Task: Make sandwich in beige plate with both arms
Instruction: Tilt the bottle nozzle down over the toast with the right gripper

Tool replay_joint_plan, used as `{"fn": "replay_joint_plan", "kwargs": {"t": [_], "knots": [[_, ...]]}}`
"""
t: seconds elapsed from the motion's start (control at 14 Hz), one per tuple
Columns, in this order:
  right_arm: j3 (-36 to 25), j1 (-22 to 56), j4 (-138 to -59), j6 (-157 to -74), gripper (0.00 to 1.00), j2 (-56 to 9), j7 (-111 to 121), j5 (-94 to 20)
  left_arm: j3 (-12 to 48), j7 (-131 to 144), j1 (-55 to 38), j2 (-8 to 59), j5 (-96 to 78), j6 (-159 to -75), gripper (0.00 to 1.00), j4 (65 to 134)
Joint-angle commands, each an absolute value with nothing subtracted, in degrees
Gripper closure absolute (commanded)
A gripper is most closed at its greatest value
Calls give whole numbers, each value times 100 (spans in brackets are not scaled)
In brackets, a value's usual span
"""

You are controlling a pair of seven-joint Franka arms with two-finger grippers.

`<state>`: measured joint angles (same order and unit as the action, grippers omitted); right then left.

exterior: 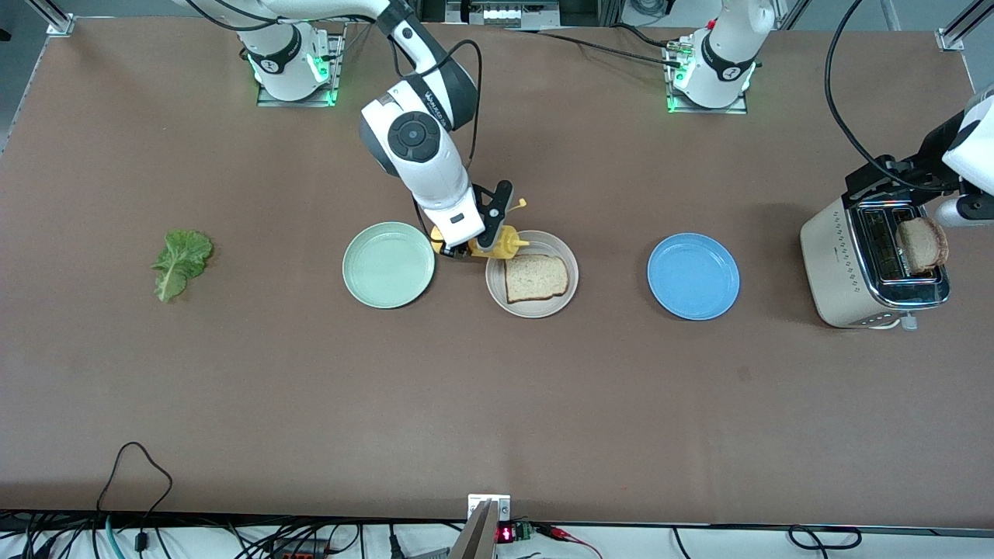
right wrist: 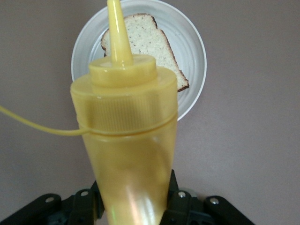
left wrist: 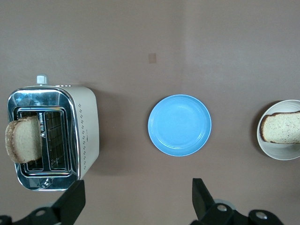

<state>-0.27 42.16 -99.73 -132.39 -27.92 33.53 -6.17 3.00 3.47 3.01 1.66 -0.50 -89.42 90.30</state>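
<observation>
Bread slice [exterior: 535, 277] on beige plate [exterior: 570, 296], unheld

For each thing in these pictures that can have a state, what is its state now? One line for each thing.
Right gripper: shut on the yellow squeeze bottle, over the beige plate's rim.
Left gripper: open, above the table by the toaster.
Beige plate: holds one bread slice, no lettuce.
Toaster: second slice sticking up from a slot.
Lettuce leaf: flat on the table.
Mint green plate: empty.
Blue plate: empty.
</observation>
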Motion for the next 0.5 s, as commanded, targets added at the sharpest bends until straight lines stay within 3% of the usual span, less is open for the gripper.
{"fn": "replay_joint_plan", "kwargs": {"t": [0.0,0.43], "knots": [[-149,4271,-9713,-12719,94,-2804,2963,-160,316,343,360,158,-35,-8886,0,9018],[-429,4710,-8993,-12403,94,-3356,2391,-88,290,325,439,176,-44,-8886,0,9018]]}}
